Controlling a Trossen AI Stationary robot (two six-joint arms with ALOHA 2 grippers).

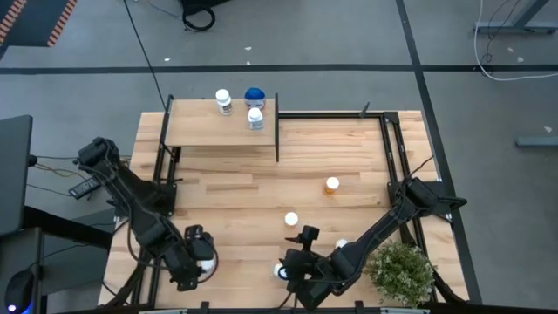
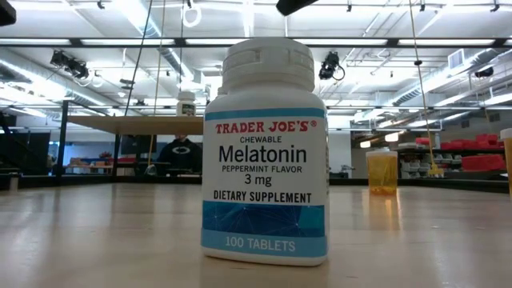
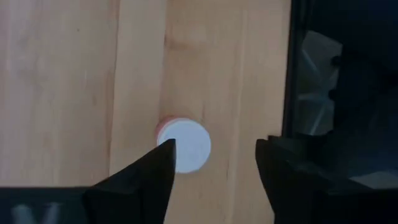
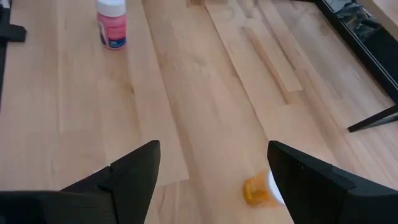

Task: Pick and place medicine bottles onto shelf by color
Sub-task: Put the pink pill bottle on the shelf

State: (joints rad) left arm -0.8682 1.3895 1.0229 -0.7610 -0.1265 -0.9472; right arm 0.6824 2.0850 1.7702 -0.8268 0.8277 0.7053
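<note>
Bottles (image 1: 254, 119) already stand on the shelf (image 1: 196, 129) at the far left: two white-capped ones and a blue-topped one. The rest are loose on the table (image 1: 253, 187): an orange one (image 1: 332, 184) mid-right, a white-capped one (image 1: 291, 220) in the middle, others at the near edge.

We judge the pick is not yet in hand. Our left gripper (image 3: 214, 165) hovers near-left over a pinkish bottle (image 3: 183, 144), fingers parted but off-centre, one finger overlapping the cap. Next we should centre, descend and close.

Our right gripper (image 4: 214, 165) waits near centre, fingers released, holding nothing.

Hidden: the melatonin bottle (image 2: 265, 152) blocks the low view, the left arm covers its target from above, and an orange bottle (image 4: 258, 190) is partly behind a right finger.
</note>
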